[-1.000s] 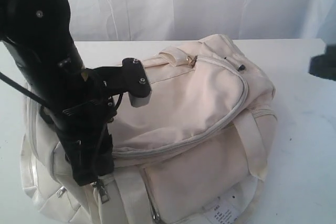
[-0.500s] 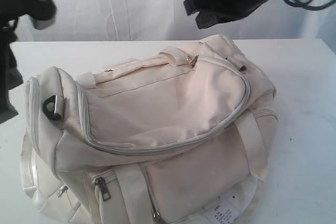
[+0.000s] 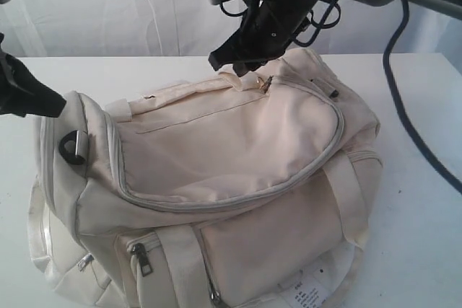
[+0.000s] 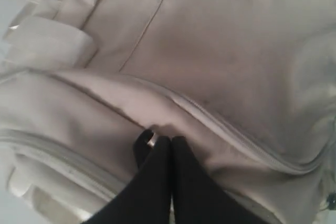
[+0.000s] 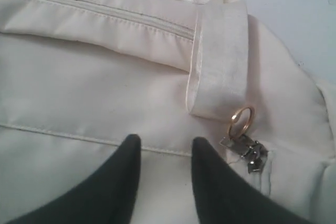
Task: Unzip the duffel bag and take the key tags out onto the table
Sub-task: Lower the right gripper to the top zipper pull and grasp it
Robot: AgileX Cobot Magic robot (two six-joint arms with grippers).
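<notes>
The bag lies zipped shut on the table, and no key tags show, so they are presumably inside. The unzipping has not begun. The right gripper hovers with jaws apart just beside the zip pull, near a gold ring. The left gripper is closed on the bag's fabric by the black ring. Next, the right should probably shift onto the pull, pinch it and draw it along the zip.

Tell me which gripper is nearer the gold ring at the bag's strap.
Right. The right gripper hovers open just beside the gold ring; the left gripper is at the duffel bag's far end, by the black ring.
</notes>
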